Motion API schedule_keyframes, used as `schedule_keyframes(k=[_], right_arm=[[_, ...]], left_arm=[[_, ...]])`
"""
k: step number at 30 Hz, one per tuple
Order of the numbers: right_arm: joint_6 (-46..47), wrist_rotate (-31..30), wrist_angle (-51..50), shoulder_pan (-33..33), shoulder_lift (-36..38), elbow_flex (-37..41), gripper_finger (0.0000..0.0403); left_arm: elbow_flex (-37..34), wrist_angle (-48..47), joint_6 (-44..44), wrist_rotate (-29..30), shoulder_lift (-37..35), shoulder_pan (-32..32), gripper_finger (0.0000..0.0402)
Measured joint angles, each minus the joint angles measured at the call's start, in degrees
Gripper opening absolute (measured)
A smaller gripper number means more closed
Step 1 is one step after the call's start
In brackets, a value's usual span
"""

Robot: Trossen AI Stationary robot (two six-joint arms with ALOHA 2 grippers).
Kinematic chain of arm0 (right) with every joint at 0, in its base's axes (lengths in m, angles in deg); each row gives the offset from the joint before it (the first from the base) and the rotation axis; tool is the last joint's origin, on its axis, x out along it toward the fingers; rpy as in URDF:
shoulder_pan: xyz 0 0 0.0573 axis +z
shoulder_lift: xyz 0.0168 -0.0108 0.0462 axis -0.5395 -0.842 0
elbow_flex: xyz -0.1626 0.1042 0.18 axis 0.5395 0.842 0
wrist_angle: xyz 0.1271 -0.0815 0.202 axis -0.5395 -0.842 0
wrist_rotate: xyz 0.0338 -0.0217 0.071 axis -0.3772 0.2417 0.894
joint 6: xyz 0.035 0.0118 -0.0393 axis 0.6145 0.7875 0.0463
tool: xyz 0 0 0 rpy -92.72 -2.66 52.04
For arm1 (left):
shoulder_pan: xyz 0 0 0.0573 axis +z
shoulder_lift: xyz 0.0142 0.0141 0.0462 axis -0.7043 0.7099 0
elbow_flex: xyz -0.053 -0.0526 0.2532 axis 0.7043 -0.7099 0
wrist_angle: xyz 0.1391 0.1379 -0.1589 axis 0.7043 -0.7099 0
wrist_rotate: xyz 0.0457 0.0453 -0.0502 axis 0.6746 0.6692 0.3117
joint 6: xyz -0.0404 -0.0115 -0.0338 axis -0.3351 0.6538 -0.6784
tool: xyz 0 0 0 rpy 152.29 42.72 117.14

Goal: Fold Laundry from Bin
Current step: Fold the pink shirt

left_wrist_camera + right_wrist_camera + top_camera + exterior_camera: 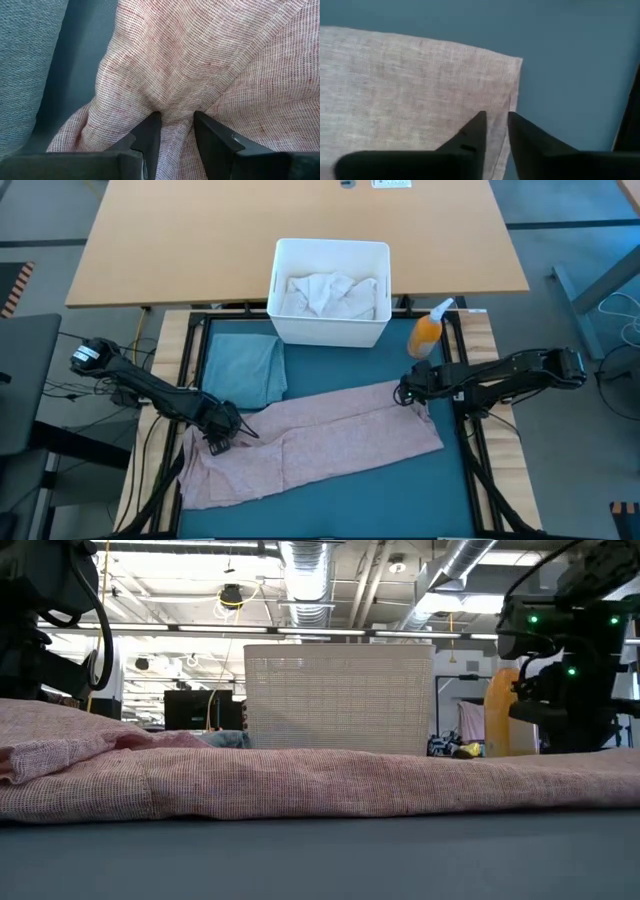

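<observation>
The bin [330, 330] at the far edge holds white cloth [325, 293]. On the teal mat [455, 490], the left gripper [172, 131] rests part open on the pink garment [310, 442]. The right gripper [495, 131] is closing on that garment's edge.

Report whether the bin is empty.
Not empty. The high view shows crumpled white cloth lying inside the bin; how much lies beneath cannot be told.

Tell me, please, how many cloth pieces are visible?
3: a pink cloth spread on the mat, a folded teal cloth beside the bin, white cloth inside the bin; more may lie underneath.
</observation>
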Motion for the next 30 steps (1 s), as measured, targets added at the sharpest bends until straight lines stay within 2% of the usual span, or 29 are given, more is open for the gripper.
schedule_keyframes(k=[7, 11, 13, 18, 21, 24, 30], right_arm=[[-1.8, -1.2, -0.2, 0.0, 0.0, 0.3, 0.0015], [-1.9, -2.2, -0.9, -0.3, 0.0, 0.3, 0.0020], [-1.9, -2.3, -4.9, -1.2, 0.0, -0.6, 0.0020], [-2.1, -3.9, -14.6, -1.5, 0.0, -8.1, 0.0011], [-3.3, -3.9, -8.6, 1.3, 0.0, -10.7, 0.0014], [-3.9, -3.4, 1.2, 5.0, -1.1, -9.1, 0.0014], [-0.2, -2.5, 7.5, 8.4, -8.6, -5.3, 0.0015]], left_arm=[[0.0, 0.0, -0.3, 0.0, 0.0, 0.0, 0.0112], [0.0, 0.0, -0.5, 0.0, 0.0, 0.0, 0.0112], [0.0, 0.0, -0.4, 0.0, 0.0, 0.0, 0.0112], [0.0, 0.0, -0.2, 0.0, 0.0, 0.0, 0.0112], [0.0, 0.0, -0.3, 0.0, 0.0, 0.0, 0.0112], [0.0, 0.0, -0.7, 0.3, 0.0, 0.0, 0.0112], [0.0, 0.0, -0.3, 0.8, 0.0, 0.0, 0.0112]])
